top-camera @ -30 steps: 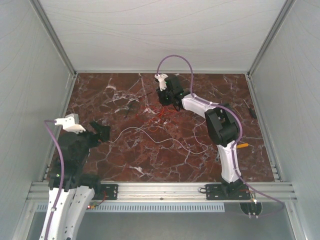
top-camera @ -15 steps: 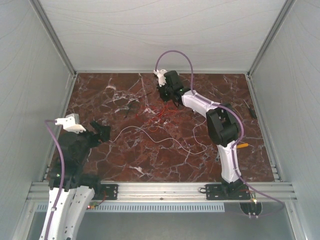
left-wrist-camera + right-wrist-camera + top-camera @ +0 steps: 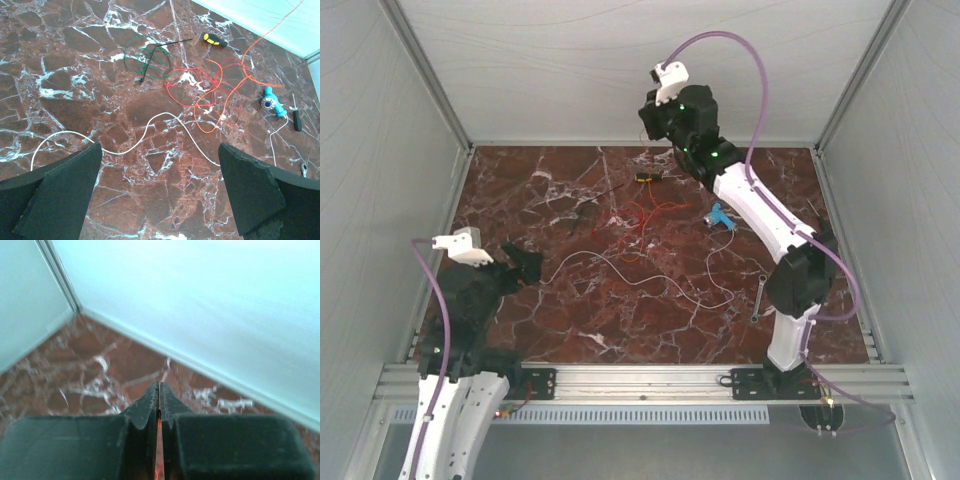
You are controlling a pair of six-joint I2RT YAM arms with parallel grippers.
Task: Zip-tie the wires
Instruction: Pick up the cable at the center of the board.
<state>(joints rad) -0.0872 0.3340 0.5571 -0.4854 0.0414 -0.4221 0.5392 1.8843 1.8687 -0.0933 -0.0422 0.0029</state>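
Note:
The wires lie mid-table: a red and orange tangle (image 3: pixel 640 215) (image 3: pixel 220 97), a long white strand (image 3: pixel 620 268) (image 3: pixel 165 116) and green loops (image 3: pixel 150 60). My right gripper (image 3: pixel 653 128) (image 3: pixel 159 387) is raised high near the back wall. It is shut, and a thin orange strand shows between its fingers. In the left wrist view that orange strand (image 3: pixel 280 20) climbs from the tangle to the top right. My left gripper (image 3: pixel 520 265) (image 3: pixel 160 150) hovers open at the near left with nothing between its fingers, just short of the white strand.
A black zip tie (image 3: pixel 170 46) lies across the green loops. Beyond the tangle is a yellow-and-black tool (image 3: pixel 647 178) (image 3: pixel 215 40). To its right are a blue tool (image 3: pixel 721 216) (image 3: pixel 271 100), a small screwdriver (image 3: pixel 296 117) and a wrench (image 3: pixel 758 300). Walls enclose three sides.
My right gripper shut at the red tangle, then rose up and back toward the rear wall, drawing an orange strand with it and uncovering the blue tool. The left arm stayed still.

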